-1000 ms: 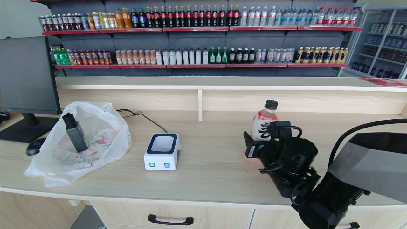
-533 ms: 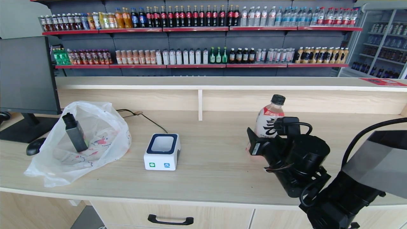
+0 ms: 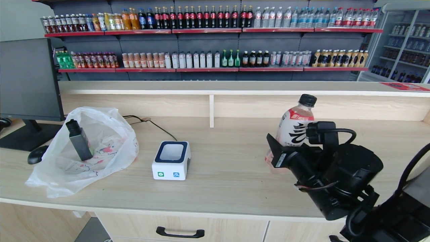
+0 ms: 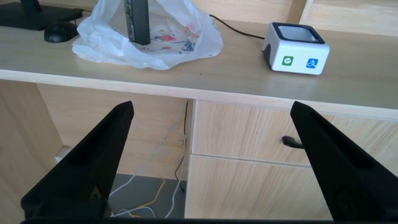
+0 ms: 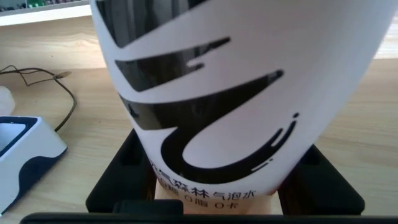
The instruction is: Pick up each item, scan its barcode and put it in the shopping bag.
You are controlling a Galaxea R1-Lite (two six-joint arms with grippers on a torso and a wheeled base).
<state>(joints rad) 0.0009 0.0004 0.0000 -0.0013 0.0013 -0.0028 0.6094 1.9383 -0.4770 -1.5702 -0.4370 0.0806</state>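
Bottle: black cap, tilted toward 1 o'clock, low over the counter, at 3 o'clock from the scanner.
Right gripper: I read its fingers clamped on the bottle's lower body.
Shopping bag: at the scanner's 9 o'clock, dark carton inside.
Left gripper: fingers spread wide, facing the drawer fronts.
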